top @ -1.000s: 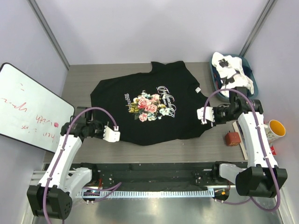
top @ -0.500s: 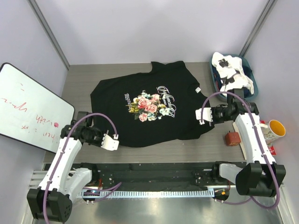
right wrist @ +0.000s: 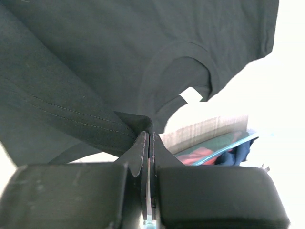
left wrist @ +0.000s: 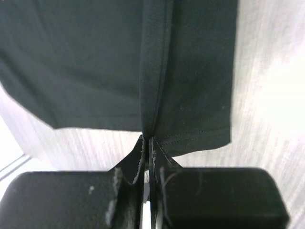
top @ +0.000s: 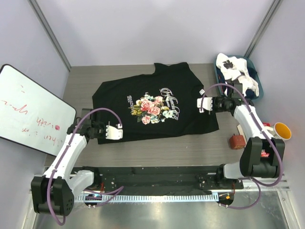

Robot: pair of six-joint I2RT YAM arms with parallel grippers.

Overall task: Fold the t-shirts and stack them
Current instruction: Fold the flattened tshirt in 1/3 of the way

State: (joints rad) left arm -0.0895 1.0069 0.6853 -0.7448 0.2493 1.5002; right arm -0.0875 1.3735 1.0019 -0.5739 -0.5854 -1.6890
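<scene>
Our left gripper (top: pixel 114 132) is clamped tight on the stitched hem of the black t-shirt (top: pixel 114 95), which is partly lifted off the table (top: pixel 190 149). The right gripper (top: pixel 204 103) pinches its edge near the collar. We'd move both together — evenly, taut — so the fold lands straight.

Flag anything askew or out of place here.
The black t-shirt lies skewed, partly lifted off the table, pinched by the left tool and right tool. The white shirt sits crumpled, unfolded, in the blue bin.
</scene>
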